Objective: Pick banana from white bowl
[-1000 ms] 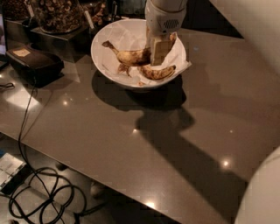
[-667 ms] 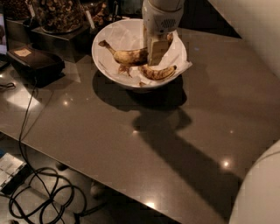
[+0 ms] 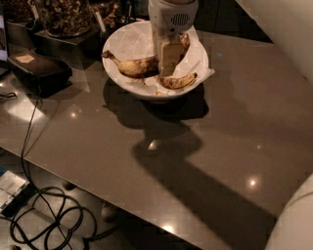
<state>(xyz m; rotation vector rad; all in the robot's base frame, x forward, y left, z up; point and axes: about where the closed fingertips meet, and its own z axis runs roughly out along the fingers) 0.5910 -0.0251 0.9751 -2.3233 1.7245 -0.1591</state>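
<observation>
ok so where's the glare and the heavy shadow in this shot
Camera view: small bright glints dot the table; a broad dark shadow runs from under the white bowl toward the lower right. Same view: the gripper, above the bowl with the banana in its fingers, is brightly lit, while the jars behind are dim.

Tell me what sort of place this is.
Probably an office snack counter: glass jars of dried snacks stand behind a white bowl holding bananas on a grey countertop, with cables on the floor. The claw is above the bowl.
</observation>
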